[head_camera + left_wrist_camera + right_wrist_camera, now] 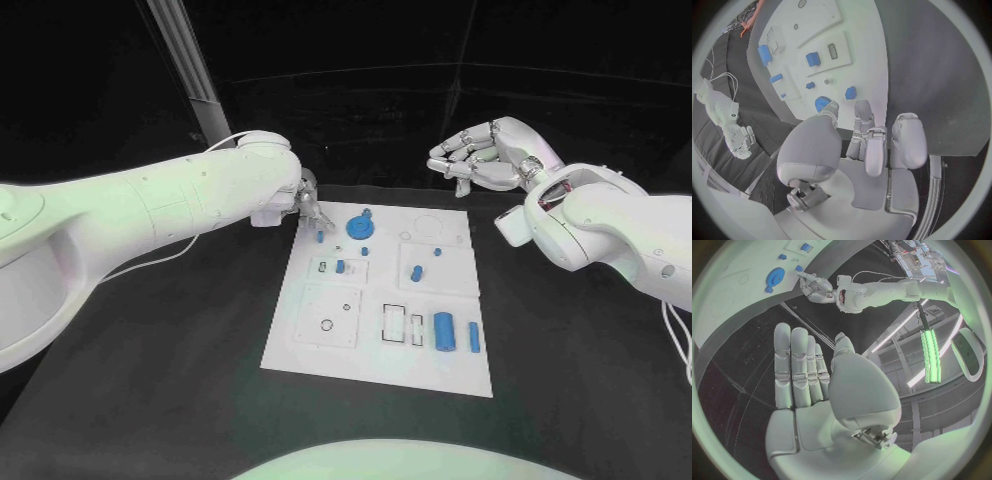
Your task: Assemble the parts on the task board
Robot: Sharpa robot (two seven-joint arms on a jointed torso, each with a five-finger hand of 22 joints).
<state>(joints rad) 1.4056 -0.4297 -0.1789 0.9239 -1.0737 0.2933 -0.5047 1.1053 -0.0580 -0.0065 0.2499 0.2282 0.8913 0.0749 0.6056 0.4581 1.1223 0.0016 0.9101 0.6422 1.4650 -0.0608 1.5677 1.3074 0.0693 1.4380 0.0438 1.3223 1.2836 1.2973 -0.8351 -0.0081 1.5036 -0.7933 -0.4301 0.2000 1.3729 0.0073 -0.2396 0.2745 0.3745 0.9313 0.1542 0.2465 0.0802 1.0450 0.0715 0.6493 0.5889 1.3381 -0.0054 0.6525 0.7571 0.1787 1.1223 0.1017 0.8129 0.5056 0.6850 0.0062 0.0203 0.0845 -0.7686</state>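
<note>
Task board (378, 345): flat white rectangular plate, mid table (173, 400), dark margin on all sides. Small blue parts (446, 331) scattered on it: round gear-like piece (359, 227) near far edge, two long cylinders near right edge. Left robot hand (309, 208) at board's far-left corner, fingers curled, empty. Right robot hand (480, 156) raised beyond far-right corner, fingers partly bent, empty.

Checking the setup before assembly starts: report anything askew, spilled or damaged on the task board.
Nothing stands out. The task board lies flat on the black table, the blue parts rest on it, and neither robot hand holds anything.
</note>
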